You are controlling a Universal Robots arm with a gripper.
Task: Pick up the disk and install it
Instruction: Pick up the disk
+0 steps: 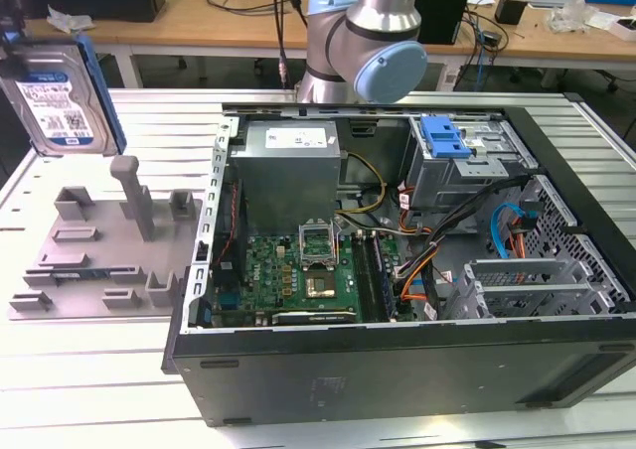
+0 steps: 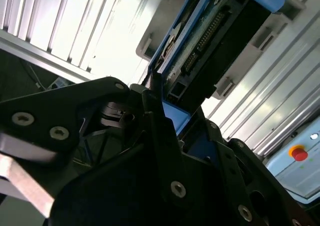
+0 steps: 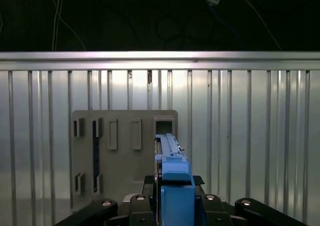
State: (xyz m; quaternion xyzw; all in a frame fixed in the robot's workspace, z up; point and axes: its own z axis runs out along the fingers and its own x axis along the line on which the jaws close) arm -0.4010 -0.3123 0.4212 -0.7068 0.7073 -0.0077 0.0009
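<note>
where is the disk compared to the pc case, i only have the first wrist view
Observer: In the exterior view the disk is held upright above the gray fixture, to the exterior view's left of the open case.
Operator: anything on the drive cage
Observer: A blue latch piece sits on top of the drive cage at the far side of the case.
Operator: how's the grip
Observer: In the second wrist view the gripper is shut on the disk's blue carrier end.
</note>
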